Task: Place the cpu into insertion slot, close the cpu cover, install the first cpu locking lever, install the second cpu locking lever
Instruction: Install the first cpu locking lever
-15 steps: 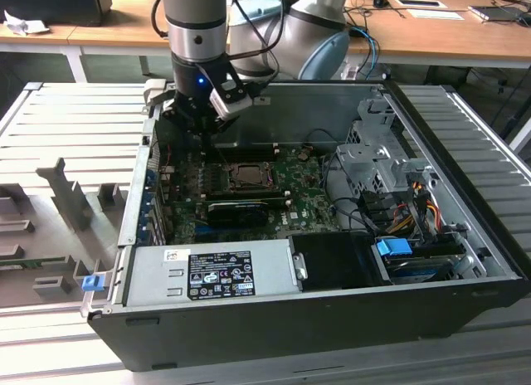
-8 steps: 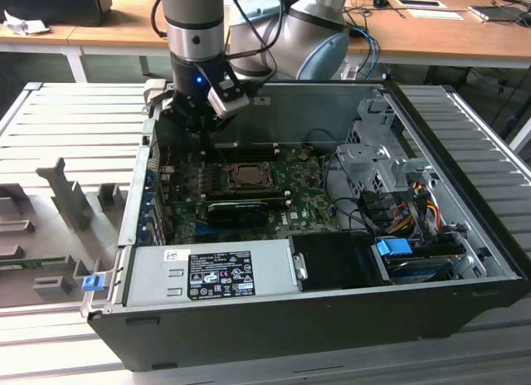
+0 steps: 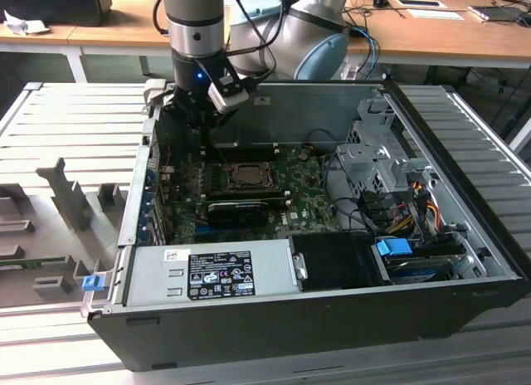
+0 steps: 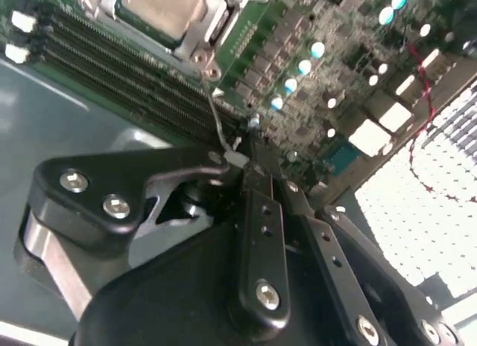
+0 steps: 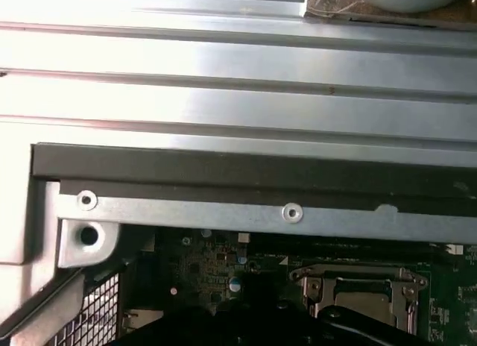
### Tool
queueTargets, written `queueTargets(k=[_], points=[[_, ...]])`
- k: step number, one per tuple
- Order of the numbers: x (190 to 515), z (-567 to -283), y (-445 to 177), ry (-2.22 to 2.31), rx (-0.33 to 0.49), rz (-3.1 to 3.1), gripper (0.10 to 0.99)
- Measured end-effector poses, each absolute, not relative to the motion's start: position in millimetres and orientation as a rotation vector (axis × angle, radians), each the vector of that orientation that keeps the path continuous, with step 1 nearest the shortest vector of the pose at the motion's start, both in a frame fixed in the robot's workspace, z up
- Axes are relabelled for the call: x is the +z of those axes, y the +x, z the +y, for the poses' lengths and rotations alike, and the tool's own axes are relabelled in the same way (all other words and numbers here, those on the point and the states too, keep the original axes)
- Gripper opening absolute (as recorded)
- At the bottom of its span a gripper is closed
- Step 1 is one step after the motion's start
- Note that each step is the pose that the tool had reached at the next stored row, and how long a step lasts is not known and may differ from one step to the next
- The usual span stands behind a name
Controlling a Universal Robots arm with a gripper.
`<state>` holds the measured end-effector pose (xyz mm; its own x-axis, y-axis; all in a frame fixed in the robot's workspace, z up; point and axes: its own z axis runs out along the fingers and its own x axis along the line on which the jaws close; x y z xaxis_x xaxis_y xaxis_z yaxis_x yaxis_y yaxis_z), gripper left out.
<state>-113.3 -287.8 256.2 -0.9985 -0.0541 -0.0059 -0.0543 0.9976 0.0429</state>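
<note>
The cpu (image 3: pixel 246 175) lies flat in the insertion slot (image 3: pixel 226 184) with the cpu cover (image 4: pixel 195 34) lying around its edges. The gripper (image 3: pixel 203 128) hangs just off the slot's corner, on the side toward the case's back wall (image 3: pixel 315 103) and the exterior view's left. In the second wrist view its fingers (image 4: pixel 257 204) are drawn tight together at the tip of a thin wire lever (image 4: pixel 212 107) running out from that corner, though I cannot tell if the wire is pinched. Room is tight there: memory slots (image 4: pixel 112 59) border the slot on one side, a long black card (image 3: pixel 236 209) on the opposite side, and the case rim (image 5: pixel 223 212) stands close behind the gripper.
</note>
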Motion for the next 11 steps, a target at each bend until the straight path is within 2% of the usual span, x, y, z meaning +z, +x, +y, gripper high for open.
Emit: queueTargets(k=[11], points=[[252.3,-287.6,-65.5,-0.085,0.067,3.137,0.106]])
